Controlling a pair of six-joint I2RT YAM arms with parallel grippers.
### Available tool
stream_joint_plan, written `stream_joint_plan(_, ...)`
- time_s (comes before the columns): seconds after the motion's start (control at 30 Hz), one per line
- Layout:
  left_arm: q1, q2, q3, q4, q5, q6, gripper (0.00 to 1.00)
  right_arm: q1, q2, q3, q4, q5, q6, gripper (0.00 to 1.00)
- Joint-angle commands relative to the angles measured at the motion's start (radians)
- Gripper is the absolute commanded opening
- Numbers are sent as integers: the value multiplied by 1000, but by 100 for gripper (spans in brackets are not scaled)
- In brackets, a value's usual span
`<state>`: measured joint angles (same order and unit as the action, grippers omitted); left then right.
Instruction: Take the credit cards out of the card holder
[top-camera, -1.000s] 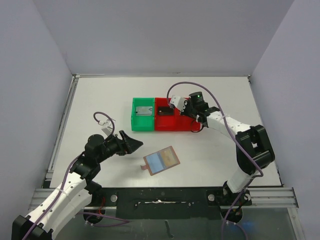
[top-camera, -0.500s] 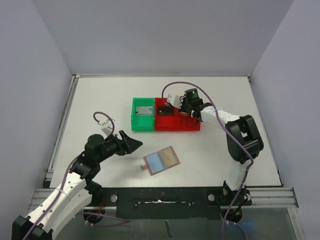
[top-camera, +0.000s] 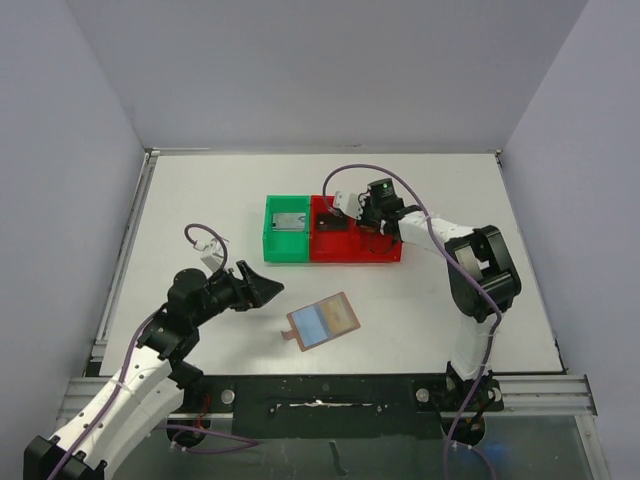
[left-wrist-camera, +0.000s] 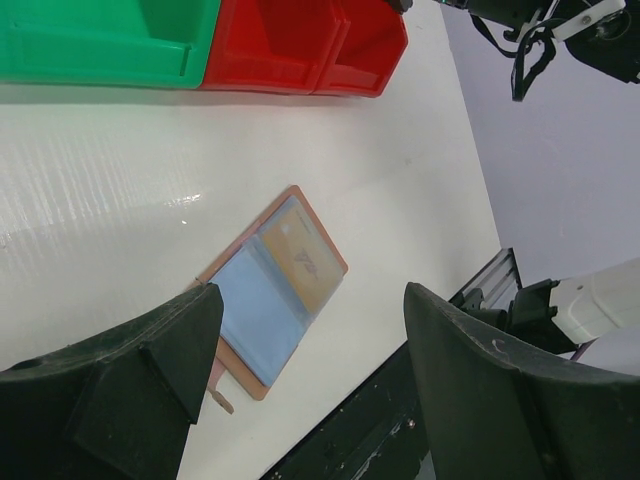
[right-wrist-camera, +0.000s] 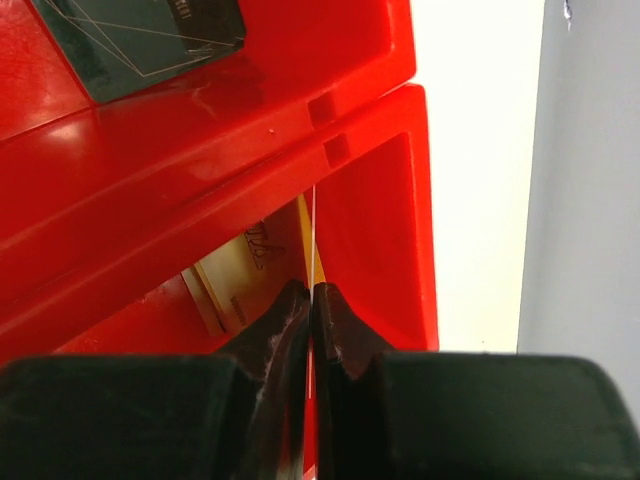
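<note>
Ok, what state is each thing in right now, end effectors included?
card holder: lying open, tan card showing in one pocket.
left end effector: open, empty, near the holder.
right end effector: shut on a thin card, edge-on, in the red bin.
red bin: dark card in its other compartment.
green bin: grey card inside.

The left gripper (left-wrist-camera: 310, 298) hangs with its black fingers (left-wrist-camera: 120, 390) spread wide. Beyond them the card holder (left-wrist-camera: 255, 315) lies open and flat on the white table (left-wrist-camera: 120, 170), blue lining up, with a tan card (left-wrist-camera: 300, 262) tucked in one half. Farther off, a green bin (left-wrist-camera: 100, 45) and a red bin (left-wrist-camera: 300, 50) stand touching.
</note>
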<state>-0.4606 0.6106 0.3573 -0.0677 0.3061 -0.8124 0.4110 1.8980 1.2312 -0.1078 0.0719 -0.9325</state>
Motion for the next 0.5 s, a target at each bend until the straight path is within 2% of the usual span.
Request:
stream_joint_plan(0.0,10,-14,51,20,-12,16,71,-2,5,44,21,9,-26,4)
stream_joint_plan(0.3,10,-38,54,4,-15,11,71,6,15,56,10,19,-50,6)
stream_joint_plan(0.47,10,-40,54,0,-6,10,71,5,15,48,2,9,-47,13)
